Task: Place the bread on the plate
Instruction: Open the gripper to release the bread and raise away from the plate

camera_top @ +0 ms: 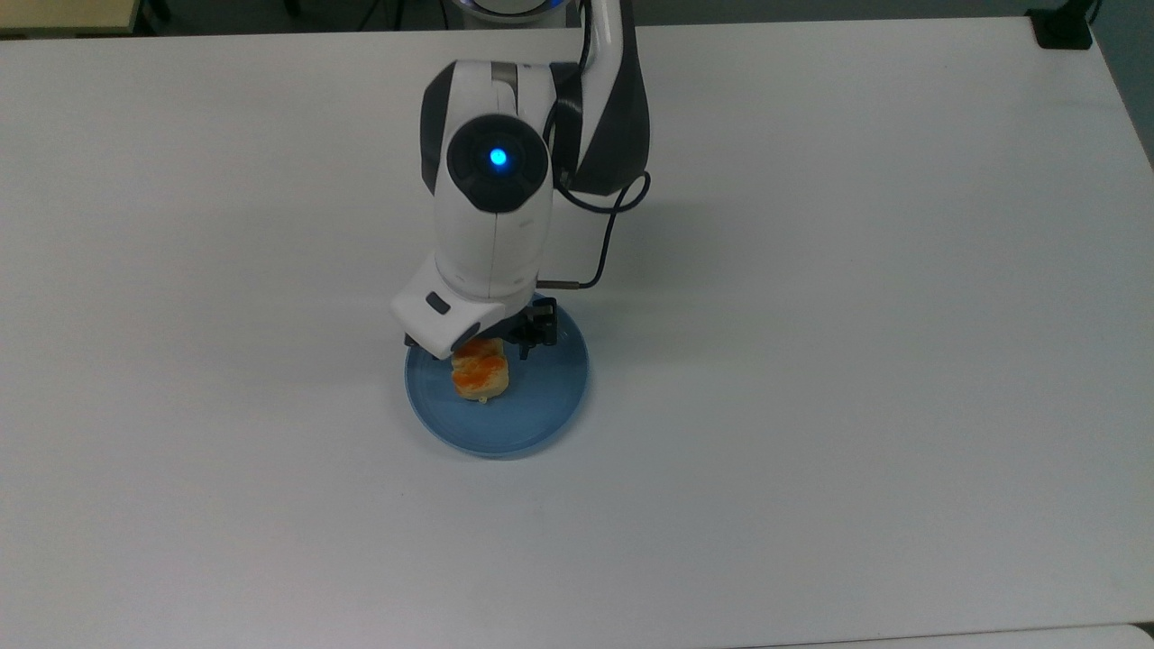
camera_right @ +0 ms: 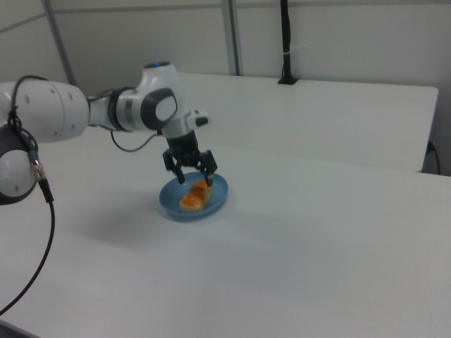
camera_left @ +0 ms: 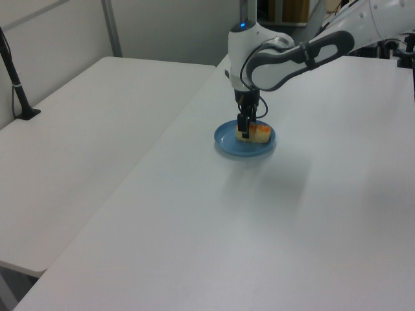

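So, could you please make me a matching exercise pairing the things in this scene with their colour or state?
Things:
1. bread
2. plate
3. gripper
4. table

States:
A. round and blue
B. open, just above the plate
C. white, under everything
D. lying on the plate, orange on top

Pairs: 1-D, 2-A, 3-B, 4-C

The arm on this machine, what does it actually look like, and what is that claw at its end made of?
The arm is built of rounded white shells with dark grey joints. A round dark cap on it carries a glowing blue light, and a thin black cable loops along its side. The claw, its gripper, is black with two short fingers below a white block.
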Available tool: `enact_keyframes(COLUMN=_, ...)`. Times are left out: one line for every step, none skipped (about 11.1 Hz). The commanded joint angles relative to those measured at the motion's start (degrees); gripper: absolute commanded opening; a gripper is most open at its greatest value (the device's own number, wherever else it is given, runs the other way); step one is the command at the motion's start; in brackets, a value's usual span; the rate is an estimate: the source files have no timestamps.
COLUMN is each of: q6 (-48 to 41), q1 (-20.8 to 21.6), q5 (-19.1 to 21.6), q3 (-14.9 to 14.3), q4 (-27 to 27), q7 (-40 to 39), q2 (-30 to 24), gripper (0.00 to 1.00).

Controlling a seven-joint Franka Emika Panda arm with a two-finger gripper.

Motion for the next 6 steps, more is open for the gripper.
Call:
enact_keyframes(q6=-5.58, q1=-0.41, q5=0.43, q3=-0.34, q4=-8.23, q7=0.71, q2=-15.26, gripper=1.00)
enact_keyframes(q6=-9.52, q1=-2.16, q5=0.34, q3=-0.34, q4=-10.70, q7=0.28, q2=-20.80, gripper=1.00)
enact_keyframes(q6=-13.56, q1=-3.83, q5=0.33, q3=-0.34, q4=-12.29, q7=0.27, q2=-25.90, gripper=1.00)
enact_keyframes(q6=-17.00, q1=-4.63, q5=0.25, q3=-0.34, q4=-12.83, q7=0.53, q2=-29.61, gripper=1.00)
enact_keyframes(q6=-19.64, q1=-5.42, q5=0.25, q3=-0.34, q4=-13.09, q7=0.45, q2=-32.43, gripper=1.00)
enact_keyframes(q6=-21.24, q1=-5.43, q5=0.33, q3=-0.26, q4=-13.53, q7=0.62, q2=-34.02, gripper=1.00)
